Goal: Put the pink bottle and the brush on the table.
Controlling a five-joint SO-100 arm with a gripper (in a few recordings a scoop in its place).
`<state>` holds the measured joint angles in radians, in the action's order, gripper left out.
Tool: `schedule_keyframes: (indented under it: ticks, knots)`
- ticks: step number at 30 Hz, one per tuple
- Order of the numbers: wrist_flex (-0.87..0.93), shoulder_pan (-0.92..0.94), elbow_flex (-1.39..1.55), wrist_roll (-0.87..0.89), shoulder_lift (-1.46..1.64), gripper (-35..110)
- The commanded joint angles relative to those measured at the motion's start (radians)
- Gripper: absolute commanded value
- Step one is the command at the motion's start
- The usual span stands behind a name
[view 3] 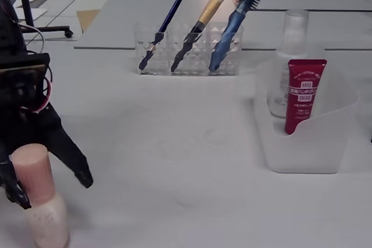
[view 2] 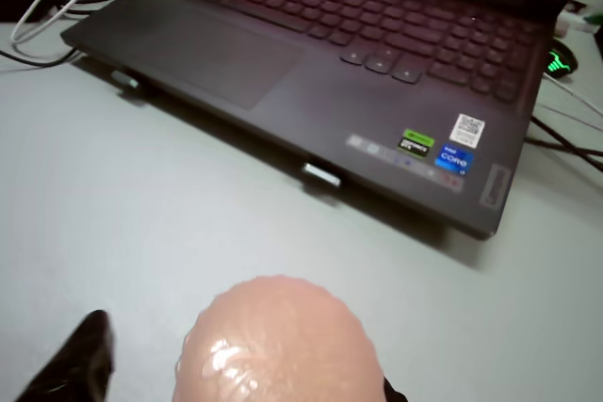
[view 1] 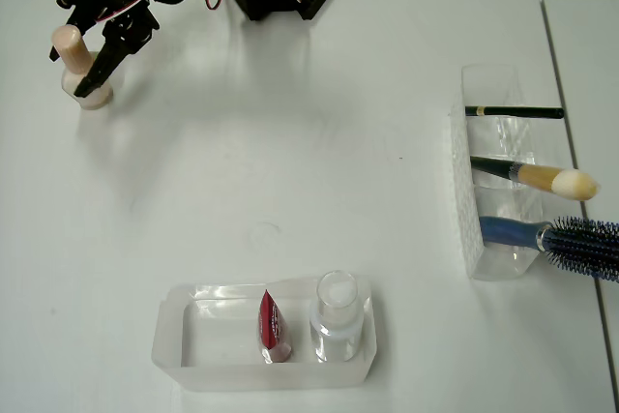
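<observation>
I have the pink bottle (view 1: 79, 70) standing upright on the table (view 1: 290, 191), near its far left corner in the overhead view, well apart from both clear containers. My gripper (view 3: 49, 181) is spread around the bottle's cap: in the fixed view one dark finger sits out to the right of the cap with a gap between them, the other low at the left. The jaws are not pinching it. In the wrist view the rounded pink cap (view 2: 278, 345) sits just below my camera, with a laptop (view 2: 330, 63) beyond it on the table.

I judge the first half of the task to be as good as done; the bottle rests on its own base and I only need to lift clear without knocking it. That calls for a straight rise, since the bottle is tall and narrow and a sideways brush from a finger could tip it.

The brush (view 1: 542, 179) is not yet moved. It leans in the middle slot of the clear holder (view 1: 474, 239) at the right edge of the table, between a thin dark pencil (view 1: 513, 112) and a blue hairbrush (view 1: 571, 237). My next move is to cross the table and pinch its handle above the holder's rim, keeping clear of both neighbours.
</observation>
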<state>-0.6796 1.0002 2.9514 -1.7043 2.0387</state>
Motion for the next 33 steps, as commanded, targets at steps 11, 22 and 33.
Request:
schedule_keyframes:
  ticks: [11, 22, 33]
  knots:
    - [0.089, 0.029, 0.0, -0.014, 0.118, 54]
    - [0.156, 0.031, -0.003, -0.077, 0.213, 61]
    - [0.345, 0.029, -0.091, -0.117, 0.347, 65]
